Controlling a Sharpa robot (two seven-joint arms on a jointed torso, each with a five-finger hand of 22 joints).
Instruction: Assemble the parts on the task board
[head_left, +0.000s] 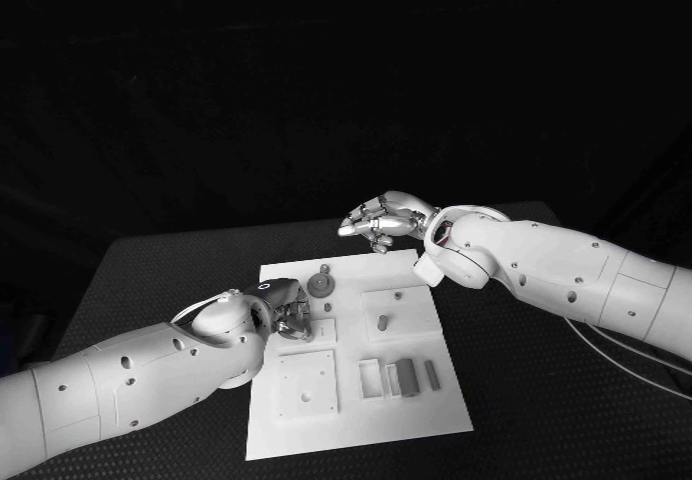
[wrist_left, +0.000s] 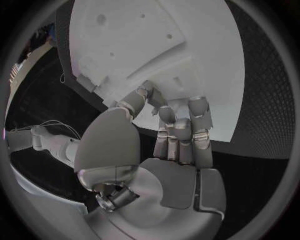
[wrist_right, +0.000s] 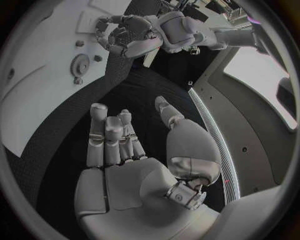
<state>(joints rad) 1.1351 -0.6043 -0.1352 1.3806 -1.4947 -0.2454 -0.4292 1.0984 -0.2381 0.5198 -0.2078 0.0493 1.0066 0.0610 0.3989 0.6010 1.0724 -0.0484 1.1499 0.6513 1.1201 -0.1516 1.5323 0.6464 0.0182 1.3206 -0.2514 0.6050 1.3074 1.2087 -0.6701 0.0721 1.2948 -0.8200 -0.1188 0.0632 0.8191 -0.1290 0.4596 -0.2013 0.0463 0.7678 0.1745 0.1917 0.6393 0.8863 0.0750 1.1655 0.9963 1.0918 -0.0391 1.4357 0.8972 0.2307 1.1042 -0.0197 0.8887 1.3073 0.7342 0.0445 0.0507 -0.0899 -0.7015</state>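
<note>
The task board (head_left: 433, 410) is lying in the middle of the black tabletop (head_left: 173, 270), a white plate running from about twelve o'clock down to six o'clock in the head view. On it, the parts are sitting apart from one another: a round toothed gear (head_left: 322, 285) near the board's far end at about eleven o'clock, a small upright peg (head_left: 382, 322) on a raised square near the centre, a flat square block (head_left: 307, 384) at about seven o'clock, and a group of small rectangular pieces (head_left: 400, 377) at about five o'clock.

The left hand (head_left: 289, 312) is hovering over the board's left edge, at about nine o'clock from the peg and just beside the gear. In the left wrist view its fingers (wrist_left: 182, 131) are curled and pressed together side by side, pointing toward the white board (wrist_left: 212, 75), with the thumb bent in close to the fingertips; nothing is showing between them. Whether the fingertips are touching the board cannot be told.

The right hand (head_left: 381, 220) is hanging beyond the board's far end, at about twelve o'clock, over bare tabletop. In the right wrist view its fingers (wrist_right: 112, 140) are partly curled and close together, thumb held away, holding nothing. That view is also showing the gear (wrist_right: 79, 64) on the board and the left hand (wrist_right: 128, 37) near it.
</note>
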